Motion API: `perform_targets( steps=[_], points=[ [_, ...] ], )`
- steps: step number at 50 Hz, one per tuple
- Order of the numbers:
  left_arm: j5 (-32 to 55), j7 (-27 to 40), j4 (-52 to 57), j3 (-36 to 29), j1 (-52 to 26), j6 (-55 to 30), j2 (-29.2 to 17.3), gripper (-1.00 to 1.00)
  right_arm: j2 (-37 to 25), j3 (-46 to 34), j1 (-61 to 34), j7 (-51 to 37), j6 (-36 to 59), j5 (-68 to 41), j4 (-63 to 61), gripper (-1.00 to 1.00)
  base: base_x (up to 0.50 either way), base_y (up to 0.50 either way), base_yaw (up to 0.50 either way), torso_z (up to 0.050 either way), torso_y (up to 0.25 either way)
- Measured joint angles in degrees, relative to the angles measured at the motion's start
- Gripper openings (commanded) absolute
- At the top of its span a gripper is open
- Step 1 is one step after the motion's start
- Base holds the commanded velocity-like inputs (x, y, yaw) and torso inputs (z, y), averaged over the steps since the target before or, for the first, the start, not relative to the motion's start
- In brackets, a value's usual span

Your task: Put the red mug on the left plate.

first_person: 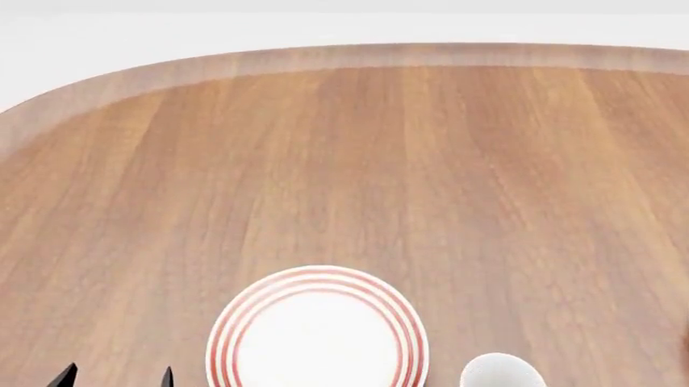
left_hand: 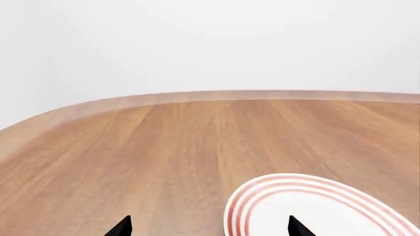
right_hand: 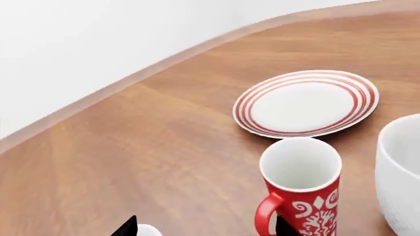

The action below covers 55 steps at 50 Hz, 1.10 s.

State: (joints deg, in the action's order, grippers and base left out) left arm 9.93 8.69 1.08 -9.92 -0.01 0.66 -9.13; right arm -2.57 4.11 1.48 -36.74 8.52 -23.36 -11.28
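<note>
From my seat, the right wrist view shows the small red mug with the white swirl pattern (right_hand: pixel 303 189) standing upright on the wooden counter (right_hand: pixel 164 147), its handle turned to the left. The right pincer (right_hand: pixel 206 227) is spread wide and empty; one black tip shows in front of the mug's lower body and the other well off to the side, so the mug is not yet centred between them. A larger plain white mug (right_hand: pixel 400 177) stands just beside the red one, which I judge leaves little room on that side for a fingertip.

Beyond the red mug lies a round white plate with thin red rings (right_hand: pixel 307 104), flat and bare. I cannot be sure from this view alone that it is the left plate.

In the head view a matching ringed plate (first_person: pixel 318 330) sits near the counter's near edge, with the left pincer (first_person: pixel 116 376) just beside it, open and holding nothing. The left wrist view shows the same: black tips (left_hand: pixel 125 227) apart, one over that plate's rim. I would guess the left arm is parked there to stay clear while the right arm does the pickup.
</note>
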Motion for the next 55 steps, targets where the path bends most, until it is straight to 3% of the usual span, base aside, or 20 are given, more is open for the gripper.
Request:
perform_targets(
  steps=[16,55],
  points=[
    [0.5,0.5,-0.1,-0.6,-0.1,0.2,-0.5,1.0,-0.9,0.8,-3.9,-3.8,-0.4,-3.0,4.1,1.0,0.0,0.0,0.0,0.0,0.0],
    [1.3,1.6,-0.1,-2.0,-0.3,0.3,-1.5,1.0,-3.3,6.9,-11.7,-15.8,11.3,-17.5,5.1,1.0,0.0,0.0,0.0,0.0,0.0]
  ],
)
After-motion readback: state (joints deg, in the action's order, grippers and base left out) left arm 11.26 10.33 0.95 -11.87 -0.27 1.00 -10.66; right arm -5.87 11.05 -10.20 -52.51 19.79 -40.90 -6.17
